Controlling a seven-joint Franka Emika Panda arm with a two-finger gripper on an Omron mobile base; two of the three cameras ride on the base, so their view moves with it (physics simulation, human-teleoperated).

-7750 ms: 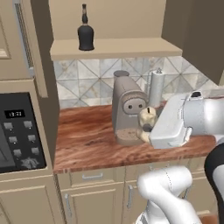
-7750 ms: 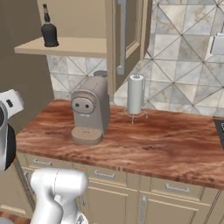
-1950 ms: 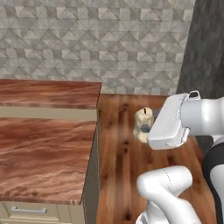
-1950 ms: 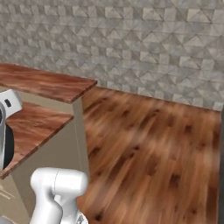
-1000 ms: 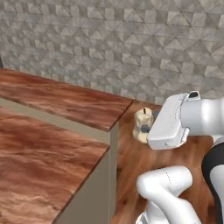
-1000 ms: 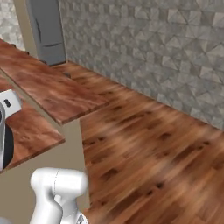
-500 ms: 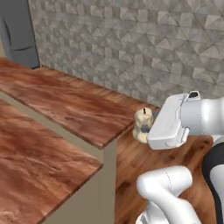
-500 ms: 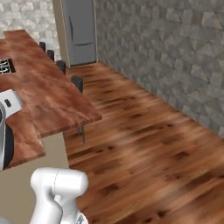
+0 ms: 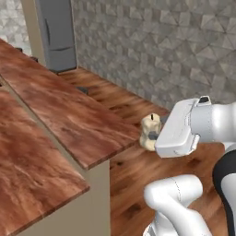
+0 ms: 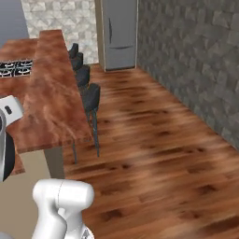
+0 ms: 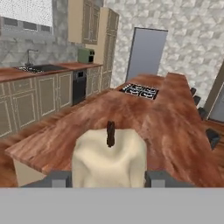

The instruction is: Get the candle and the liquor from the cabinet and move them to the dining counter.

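Left base view first: the gripper point(image 9: 152, 137) sits at about four o'clock of centre, its white hand reaching in from the right, and it is clamped on the candle point(image 9: 150, 131), cream and lumpy, held upright with its wick up. The candle hangs just off the near corner of the dining counter point(image 9: 69, 115), whose reddish-brown top runs away toward eleven o'clock, where a grey refrigerator point(image 9: 56, 34) stands against the wall. Over to the right base view: the dining counter point(image 10: 49, 93) stretches from nine o'clock up to eleven, the black cooktop point(image 10: 16, 66) set into it at the left edge, and a row of dark stools point(image 10: 84, 79) lines its right side. The refrigerator point(image 10: 119, 32) is at twelve o'clock. Now the hand view: the candle point(image 11: 109, 159) sits at six o'clock, dark wick standing, a finger point(image 11: 159, 178) tight against each flank. Beyond it the dining counter point(image 11: 166, 118) spreads away toward one o'clock, with the cooktop point(image 11: 140, 90) at two.
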